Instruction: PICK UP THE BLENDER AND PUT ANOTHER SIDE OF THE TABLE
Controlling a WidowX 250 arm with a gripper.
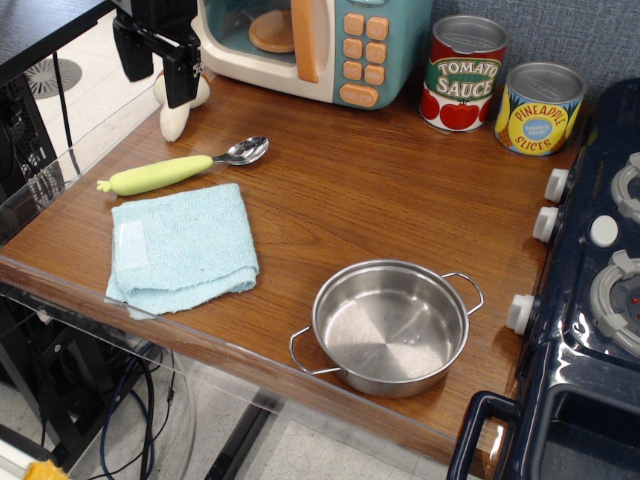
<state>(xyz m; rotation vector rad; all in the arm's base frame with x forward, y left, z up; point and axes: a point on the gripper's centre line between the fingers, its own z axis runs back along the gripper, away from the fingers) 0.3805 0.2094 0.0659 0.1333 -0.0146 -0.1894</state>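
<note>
The black tool [160,62] hangs at the far left corner of the table [370,190], its two fingers open, one off to the left and the other in front of the cream-white blender [178,110], which stands tilted with its narrow end down near the table edge; the fingers do not hold it yet. Just in front lies the spoon [185,166] with its yellow-green handle, then the light blue cloth [180,247], with the steel pot [390,325] well apart toward the front right.

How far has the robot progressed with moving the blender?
Done: the gripper is at the blender near the table's far left corner. In hand: nothing yet; the open jaws are not around it. Left: grasping it, carrying it to another side and releasing.
</note>
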